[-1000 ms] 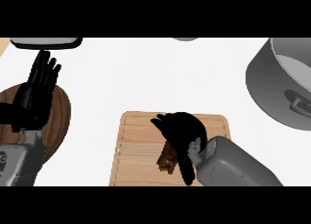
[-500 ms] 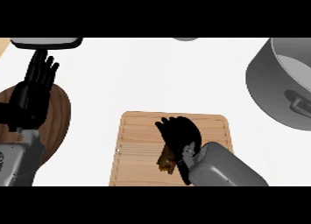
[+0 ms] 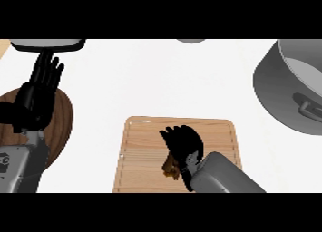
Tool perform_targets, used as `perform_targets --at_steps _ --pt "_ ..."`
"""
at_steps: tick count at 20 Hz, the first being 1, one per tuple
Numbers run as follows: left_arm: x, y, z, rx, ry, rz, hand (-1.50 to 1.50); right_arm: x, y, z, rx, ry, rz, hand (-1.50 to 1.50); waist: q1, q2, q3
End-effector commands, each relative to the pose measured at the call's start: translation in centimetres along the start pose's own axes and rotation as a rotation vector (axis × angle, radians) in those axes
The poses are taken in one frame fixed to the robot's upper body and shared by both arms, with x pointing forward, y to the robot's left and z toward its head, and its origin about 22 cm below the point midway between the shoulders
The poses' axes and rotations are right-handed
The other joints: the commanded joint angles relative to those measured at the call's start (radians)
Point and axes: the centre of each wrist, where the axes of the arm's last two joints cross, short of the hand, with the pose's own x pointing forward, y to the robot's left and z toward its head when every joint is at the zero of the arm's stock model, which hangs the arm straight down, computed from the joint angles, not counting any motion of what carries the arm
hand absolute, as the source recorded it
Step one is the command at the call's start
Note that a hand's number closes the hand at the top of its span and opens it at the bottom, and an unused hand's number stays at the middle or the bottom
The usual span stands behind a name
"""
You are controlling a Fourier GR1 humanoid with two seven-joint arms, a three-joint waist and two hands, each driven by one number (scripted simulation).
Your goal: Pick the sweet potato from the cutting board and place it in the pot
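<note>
wooden cutting board (image 3: 142, 136), brown sweet potato (image 3: 169, 167) under black right hand (image 3: 185, 144), grip unclear, left hand (image 3: 37, 97) straight-fingered

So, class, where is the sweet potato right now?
In the head view the sweet potato lies low on the cutting board, mostly hidden under the right hand, away from the pot at upper right.

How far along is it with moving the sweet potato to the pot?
Early. Nothing is done: the sweet potato lies on the board. In hand: the right hand is over it, grasp unclear. To do: lift it, carry it to the pot, upper right, and set it inside.
</note>
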Motion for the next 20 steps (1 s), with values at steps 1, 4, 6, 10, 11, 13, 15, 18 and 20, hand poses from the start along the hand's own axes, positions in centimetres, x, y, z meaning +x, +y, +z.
perform_targets --at_steps 1,4,6,10,11,13,15,18,20 --pt "-1.0 0.5 1.2 -0.006 -0.008 -0.003 0.0 0.6 2.3 -1.0 0.043 -0.051 -0.026 -1.5 0.005 0.008 0.004" --pt "-0.9 -1.1 2.0 -0.025 -0.001 0.001 0.0 1.6 2.5 -2.4 0.042 -0.145 0.062 1.5 0.027 0.012 0.004" --pt "0.4 -0.9 0.6 -0.024 -0.016 -0.002 0.0 -0.4 2.4 -2.1 0.011 -0.179 0.084 1.5 0.014 0.011 0.004" --pt "-0.2 0.0 1.4 -0.018 -0.003 0.004 0.0 1.2 2.5 -2.6 0.014 -0.18 0.078 1.5 0.019 0.011 0.004" --pt "0.1 0.0 -0.1 0.01 0.004 -0.001 0.0 1.6 2.3 -1.7 -0.025 -0.187 0.094 1.5 0.006 0.01 0.004" --pt "-0.4 -1.7 0.5 -0.02 -0.004 -0.001 0.0 3.1 3.5 -2.1 -0.032 -0.178 0.107 1.5 0.008 0.01 0.004" --pt "-0.9 -1.2 0.2 -0.004 -0.003 0.011 0.0 1.7 2.5 -2.2 -0.076 -0.171 0.109 1.5 0.006 0.01 0.004" --pt "0.7 -0.6 0.9 0.007 -0.004 0.008 0.0 1.9 2.5 0.9 -0.19 -0.137 0.192 1.5 0.0 0.005 0.004" --pt "-0.2 0.0 0.6 0.006 -0.008 -0.007 0.0 1.9 0.2 0.0 -0.327 -0.12 0.102 1.5 0.002 0.008 0.004"
